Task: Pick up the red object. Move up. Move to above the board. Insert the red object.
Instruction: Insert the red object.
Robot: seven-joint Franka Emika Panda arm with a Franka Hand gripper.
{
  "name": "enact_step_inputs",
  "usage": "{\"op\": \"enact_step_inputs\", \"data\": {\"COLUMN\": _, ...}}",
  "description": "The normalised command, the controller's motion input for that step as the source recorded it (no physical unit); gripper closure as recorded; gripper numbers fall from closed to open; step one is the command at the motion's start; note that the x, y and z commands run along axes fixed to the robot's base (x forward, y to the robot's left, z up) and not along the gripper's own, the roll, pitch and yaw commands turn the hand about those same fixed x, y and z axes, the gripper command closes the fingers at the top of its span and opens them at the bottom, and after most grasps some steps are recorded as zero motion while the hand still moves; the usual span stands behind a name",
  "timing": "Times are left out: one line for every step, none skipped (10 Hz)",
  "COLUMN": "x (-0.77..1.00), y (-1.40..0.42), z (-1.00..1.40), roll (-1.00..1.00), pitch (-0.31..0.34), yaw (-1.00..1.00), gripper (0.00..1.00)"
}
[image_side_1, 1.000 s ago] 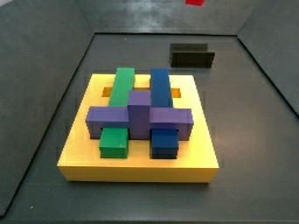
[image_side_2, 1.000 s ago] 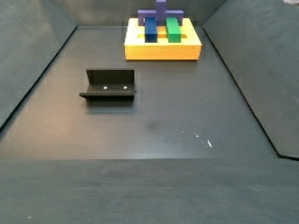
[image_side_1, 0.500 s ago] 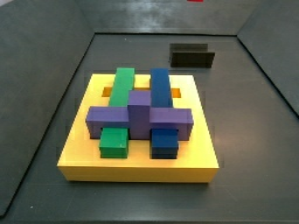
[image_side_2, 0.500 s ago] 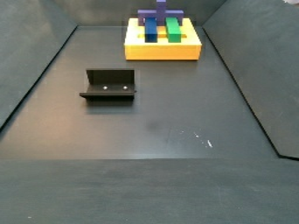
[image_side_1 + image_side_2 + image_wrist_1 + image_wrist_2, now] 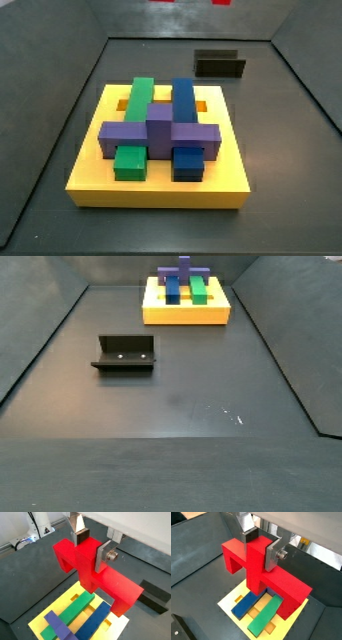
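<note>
While the gripper (image 5: pixel 91 546) hangs high above the board (image 5: pixel 234 597), clamped on the red object's (image 5: pixel 97 574) raised middle, the move-over step looks nearly done; next comes lowering into a free slot, probably beside the green block (image 5: pixel 264 616), with open floor all round the board (image 5: pixel 227 192)

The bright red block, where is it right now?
In both wrist views the bright red block is clamped in the gripper, raised above the yellow slotted board; a side view shows only red slivers at the top edge.
</note>
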Motion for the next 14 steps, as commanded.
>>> {"op": "enact_step_inputs", "data": {"x": 0.0, "y": 0.0, "z": -0.41, "roll": 0.05, "pitch": -0.034, "yaw": 0.0, "gripper": 1.0}}
{"op": "enact_step_inputs", "data": {"x": 0.03, "y": 0.0, "z": -0.53, "roll": 0.08, "pitch": -0.047, "yaw": 0.0, "gripper": 1.0}}
{"op": "enact_step_inputs", "data": {"x": 0.06, "y": 0.0, "z": -0.55, "roll": 0.1, "pitch": -0.037, "yaw": 0.0, "gripper": 1.0}}
{"op": "enact_step_inputs", "data": {"x": 0.12, "y": 0.0, "z": -0.58, "roll": 0.16, "pitch": -0.021, "yaw": 0.0, "gripper": 1.0}}
{"op": "enact_step_inputs", "data": {"x": 0.09, "y": 0.0, "z": -0.67, "roll": 0.18, "pitch": -0.049, "yaw": 0.0, "gripper": 1.0}}
{"op": "enact_step_inputs", "data": {"x": 0.06, "y": 0.0, "z": -0.67, "roll": 0.19, "pitch": -0.067, "yaw": 0.0, "gripper": 1.0}}
{"op": "enact_step_inputs", "data": {"x": 0.12, "y": 0.0, "z": -0.64, "roll": 0.17, "pitch": -0.066, "yaw": 0.0, "gripper": 1.0}}
{"op": "enact_step_inputs", "data": {"x": 0.1, "y": 0.08, "z": -0.69, "roll": 0.0, "pitch": -0.143, "yaw": 0.0, "gripper": 1.0}}
{"op": "enact_step_inputs", "data": {"x": 0.0, "y": 0.03, "z": -0.43, "roll": -0.24, "pitch": -0.231, "yaw": 0.0, "gripper": 1.0}}
{"op": "enact_step_inputs", "data": {"x": 0.0, "y": 0.05, "z": -0.42, "roll": -0.22, "pitch": -0.22, "yaw": 0.0, "gripper": 1.0}}
{"op": "enact_step_inputs", "data": {"x": -0.03, "y": 0.08, "z": -0.46, "roll": -0.15, "pitch": -0.209, "yaw": 0.0, "gripper": 1.0}}
{"op": "enact_step_inputs", "data": {"x": -0.03, "y": 0.0, "z": -0.35, "roll": -0.04, "pitch": -0.129, "yaw": 0.0, "gripper": 1.0}}
{"op": "enact_step_inputs", "data": {"x": 0.0, "y": 0.0, "z": -0.34, "roll": 0.0, "pitch": -0.066, "yaw": 0.04, "gripper": 1.0}}
{"op": "enact_step_inputs", "data": {"x": 0.0, "y": 0.0, "z": -0.33, "roll": 0.0, "pitch": -0.057, "yaw": 0.04, "gripper": 1.0}}
